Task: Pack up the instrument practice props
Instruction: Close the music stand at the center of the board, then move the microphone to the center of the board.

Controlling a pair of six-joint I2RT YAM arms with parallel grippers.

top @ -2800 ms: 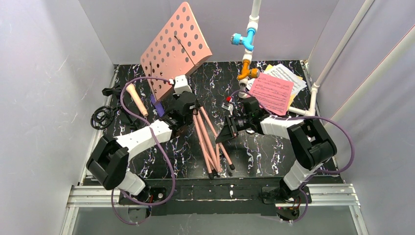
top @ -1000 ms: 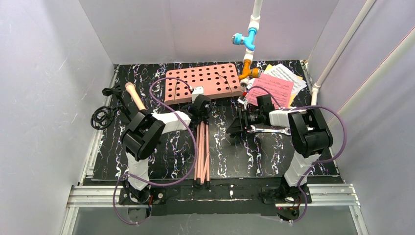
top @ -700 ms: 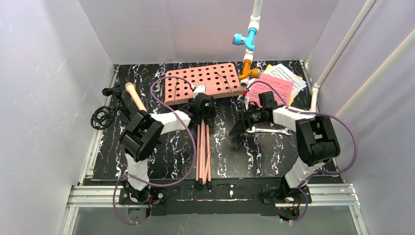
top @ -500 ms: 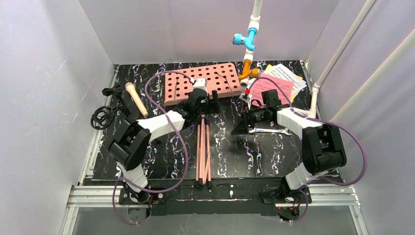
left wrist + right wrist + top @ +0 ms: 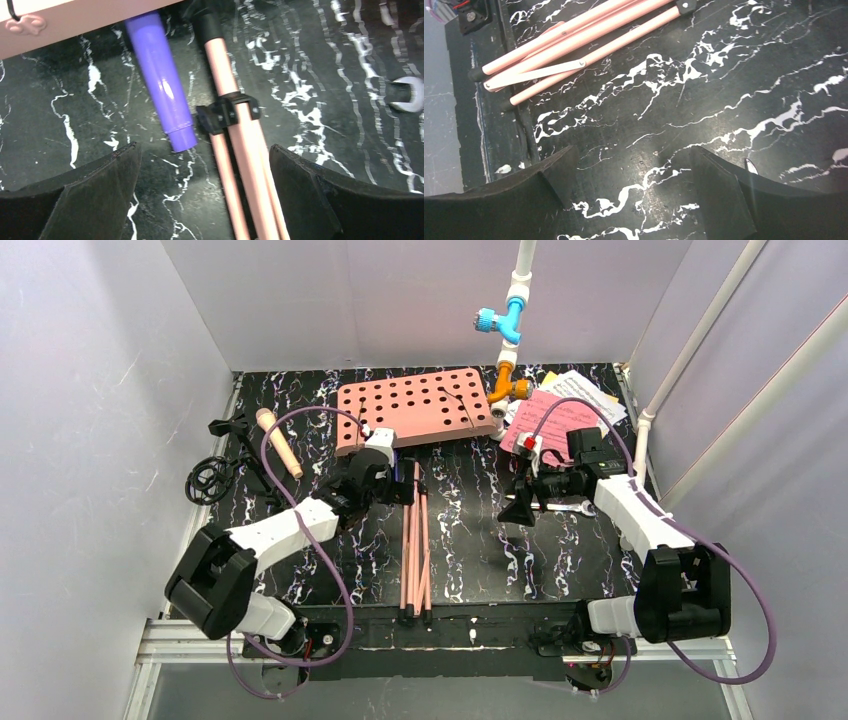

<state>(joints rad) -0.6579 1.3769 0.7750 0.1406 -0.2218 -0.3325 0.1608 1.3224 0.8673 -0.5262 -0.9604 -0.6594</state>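
**A:** Salmon-pink music rest (image 5: 415, 412) lies flat on the tabletop (image 5: 560, 550), holes up, with its tripod legs (image 5: 415, 540) folded into one bundle stretching from its near edge.

**B:** Purple microphone (image 5: 160, 85) pokes out from under the rest, just beside the legs!

**A:** Left fingers (image 5: 90, 195) are spread wide and empty, poised over that spot. Right fingers (image 5: 719, 195) are spread too, right of the rest's legs, holding nothing.

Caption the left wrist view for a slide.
Open left gripper hovering over the purple microphone lying beside the folded tripod legs.
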